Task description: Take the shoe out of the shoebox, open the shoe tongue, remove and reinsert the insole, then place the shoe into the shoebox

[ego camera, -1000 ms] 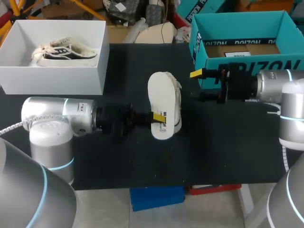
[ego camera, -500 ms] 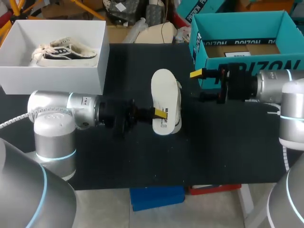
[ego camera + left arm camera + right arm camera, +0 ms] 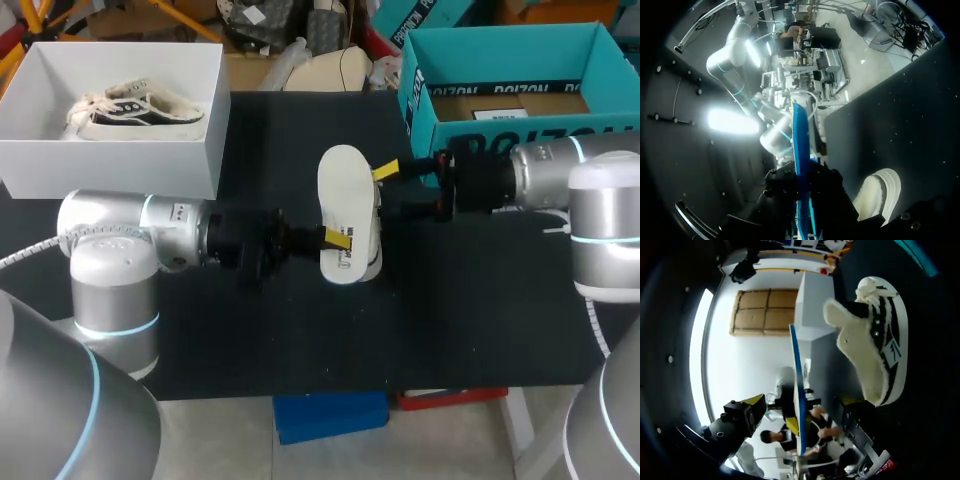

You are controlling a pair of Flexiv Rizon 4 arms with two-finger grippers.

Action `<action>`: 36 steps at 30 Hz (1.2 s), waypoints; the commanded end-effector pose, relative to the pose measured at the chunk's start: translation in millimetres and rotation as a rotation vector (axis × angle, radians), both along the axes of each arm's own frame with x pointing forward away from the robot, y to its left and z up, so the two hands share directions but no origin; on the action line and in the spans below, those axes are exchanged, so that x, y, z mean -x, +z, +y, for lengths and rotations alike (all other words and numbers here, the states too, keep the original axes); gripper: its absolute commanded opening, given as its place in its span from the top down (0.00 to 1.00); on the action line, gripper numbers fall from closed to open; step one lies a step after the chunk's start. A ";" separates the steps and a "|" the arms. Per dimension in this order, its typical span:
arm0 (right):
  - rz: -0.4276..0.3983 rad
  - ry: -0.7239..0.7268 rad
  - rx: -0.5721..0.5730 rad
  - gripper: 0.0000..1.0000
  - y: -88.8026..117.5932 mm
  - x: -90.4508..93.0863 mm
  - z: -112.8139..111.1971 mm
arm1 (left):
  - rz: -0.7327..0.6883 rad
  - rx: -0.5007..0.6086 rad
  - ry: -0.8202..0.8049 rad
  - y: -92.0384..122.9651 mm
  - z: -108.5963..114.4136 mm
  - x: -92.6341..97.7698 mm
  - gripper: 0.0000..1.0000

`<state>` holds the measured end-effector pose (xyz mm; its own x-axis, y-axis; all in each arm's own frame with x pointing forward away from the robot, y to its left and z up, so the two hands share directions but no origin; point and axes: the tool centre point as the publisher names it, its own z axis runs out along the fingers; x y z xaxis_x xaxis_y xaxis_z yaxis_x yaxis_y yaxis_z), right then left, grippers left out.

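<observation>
Roughly mid-table, the shoe (image 3: 348, 200) stands on its sole beneath the raised pale insole, toe toward the far edge, heel toward the near edge. Left arm comes in low over the left half of the table (image 3: 450, 320). The left gripper (image 3: 338, 241) is clamped at the heel end: one yellow tip lies flat on the insole, and the other finger is hidden beneath it. In the left wrist view the shoe (image 3: 880, 192) sits just beside the gripper, only the rounded sole end showing; own fingertips not visible there.

Right arm reaches in from the right edge. The right gripper (image 3: 388, 190) is spread wide and holds nothing. Its upper yellow tip is just beside the insole's right edge near the toe; contact can't be judged. The right wrist view shows the shoe (image 3: 875, 350) ahead of the gripper, with fleecy lining, dark side stripes and the collar opening toward the camera.

White shoebox (image 3: 110, 165) sits at the far left corner, lid off, with a second shoe (image 3: 135, 108) inside on its sole. Teal box (image 3: 415, 95) stands open at the far right corner, behind the right arm.
</observation>
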<state>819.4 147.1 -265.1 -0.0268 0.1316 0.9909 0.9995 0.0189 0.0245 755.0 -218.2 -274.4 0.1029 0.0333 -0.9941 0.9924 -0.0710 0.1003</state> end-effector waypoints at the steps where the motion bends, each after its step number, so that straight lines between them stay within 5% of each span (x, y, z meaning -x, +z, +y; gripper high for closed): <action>1: -0.012 0.006 -0.010 0.29 -13.2 -3.7 12.1 | -0.003 -0.002 0.003 0.0 -0.4 0.7 1.00; 3: -0.028 0.001 -0.019 0.48 -14.1 -4.1 16.0 | -0.003 -0.002 0.003 0.0 -0.4 0.7 1.00; 22: -0.095 0.005 0.010 0.65 -6.1 -10.7 33.4 | -0.003 -0.002 0.003 0.0 -0.4 0.7 1.00; 28: -0.097 0.008 0.008 0.83 -5.9 -10.7 37.0 | -0.003 -0.002 0.003 0.0 -0.4 0.7 1.00; 29: -0.097 0.007 0.008 0.98 -5.9 -10.6 37.7 | -0.003 -0.002 0.003 0.0 -0.4 0.7 1.00; 36: -0.094 0.000 0.006 1.00 -5.9 -10.3 38.5 | -0.003 -0.002 0.003 0.0 -0.4 0.7 1.00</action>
<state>830.5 183.5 -270.5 -0.1201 0.1345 0.9836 0.9927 0.0231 0.1180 755.7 -218.2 -274.8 0.1027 0.0323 -0.9942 0.9924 -0.0713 0.1002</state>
